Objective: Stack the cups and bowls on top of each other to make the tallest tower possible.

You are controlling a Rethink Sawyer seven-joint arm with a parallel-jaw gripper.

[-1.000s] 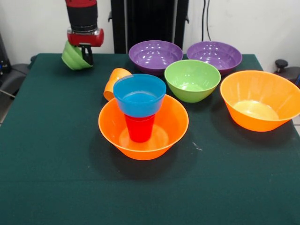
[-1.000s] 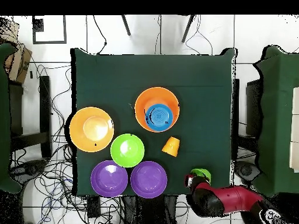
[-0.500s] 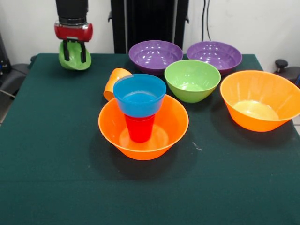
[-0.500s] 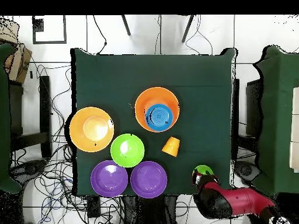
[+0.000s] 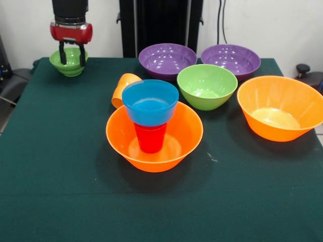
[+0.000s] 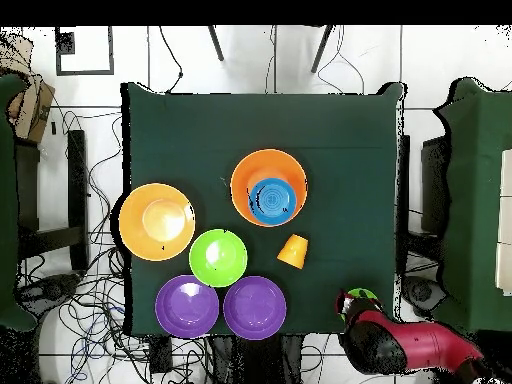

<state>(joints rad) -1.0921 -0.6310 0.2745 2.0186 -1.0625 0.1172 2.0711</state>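
Tower [image 5: 151,128]: near middle of the tabletop [image 5: 55,191]; big orange bowl [image 5: 154,154] as base, red cup [image 5: 150,137] upright inside it, blue bowl [image 5: 150,102] seated on the cup; three pieces high so far.
Orange cup [image 5: 123,86]: on its side, just behind the tower and to its left in the front view, touching or nearly touching the base bowl's rim.
Green bowl [image 5: 207,85]: behind the tower, to its right; upright, empty.
Second orange bowl [image 5: 280,107]: well right of the tower, close to the tabletop's right edge.
Purple bowls [image 5: 167,59] and [image 5: 230,59]: behind the tower, side by side along the far edge.
Small green bowl [image 5: 69,61]: far left corner, well away from the tower; upright, at or just above the cloth.
Hand [image 5: 71,53]: fingers straddle the small green bowl's rim, wide open, not pinched on it.
Change: a second ago the small bowl hung tilted in the air, nearer the tower; now level and low at the far corner, hand carried farther left.
Meaning: looks like a set-down or re-grip, not yet a stacking move.
Edges: small bowl sits close to the corner; little margin there.
Open room: wide bare cloth in front of and left of the tower; clear lane from the corner to the tower, passing the orange cup.
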